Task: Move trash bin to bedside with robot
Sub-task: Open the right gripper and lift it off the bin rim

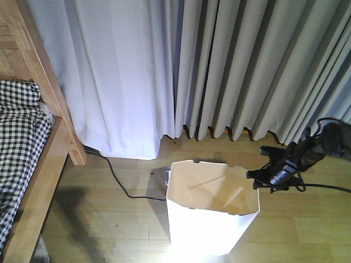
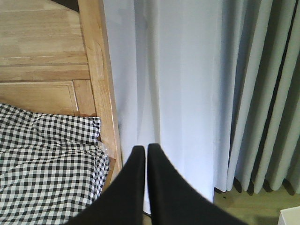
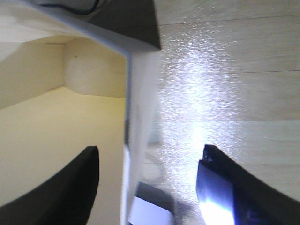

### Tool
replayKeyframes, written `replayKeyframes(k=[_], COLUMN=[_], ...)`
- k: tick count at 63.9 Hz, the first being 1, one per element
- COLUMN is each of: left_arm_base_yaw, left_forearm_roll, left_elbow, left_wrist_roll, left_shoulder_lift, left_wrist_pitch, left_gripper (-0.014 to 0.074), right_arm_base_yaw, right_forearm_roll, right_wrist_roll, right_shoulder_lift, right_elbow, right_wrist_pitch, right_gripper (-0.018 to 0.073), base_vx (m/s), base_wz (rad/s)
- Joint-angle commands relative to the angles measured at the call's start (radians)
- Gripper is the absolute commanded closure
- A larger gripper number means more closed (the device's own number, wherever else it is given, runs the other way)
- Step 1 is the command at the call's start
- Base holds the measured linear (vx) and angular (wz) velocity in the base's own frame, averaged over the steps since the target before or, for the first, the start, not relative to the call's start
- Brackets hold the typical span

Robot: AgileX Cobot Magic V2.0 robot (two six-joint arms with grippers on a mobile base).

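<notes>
A: Trash bin [image 1: 211, 219] position?
B: Floor, 6 o'clock; bed [image 1: 33, 159] at 9, well apart.
A: Right gripper [image 1: 258, 178]?
B: At bin's 3 o'clock rim, open, jaws straddling the wall, likely to drag it.
A: Left gripper [image 2: 146, 154]?
B: Closed, empty.

White faceted trash bin [image 1: 211, 213] stands upright and open on the floor, at 3 o'clock from the checkered wooden-framed bed [image 1: 24, 164], well apart.
</notes>
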Motion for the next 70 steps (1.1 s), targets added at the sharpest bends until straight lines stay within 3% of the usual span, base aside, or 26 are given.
replayKeyframes(k=[1, 11, 70], left_arm_base_yaw=[0.001, 0.001, 0.001], left_forearm_roll=[-0.004, -0.004, -0.004], left_elbow=[0.019, 0.019, 0.019], left_wrist_roll=[0.0, 0.0, 0.0], left_shoulder_lift=[-0.015, -0.015, -0.015], left_wrist_pitch=[-0.071, -0.071, -0.071], left_gripper=[0.0603, 0.0603, 0.0603], right_arm_base_yaw=[0.001, 0.001, 0.001], right_forearm_roll=[-0.005, -0.005, 0.022], right_wrist_roll=[-0.06, -0.135, -0.138], right_shoulder_lift=[-0.174, -0.425, -1.993], right_elbow=[0.116, 0.276, 0.897], right_wrist_pitch=[-0.066, -0.05, -0.063], right_gripper=[0.0101, 0.0101, 0.0101], base_vx=[0.0, 0.0, 0.0], base_wz=[0.0, 0.0, 0.0])
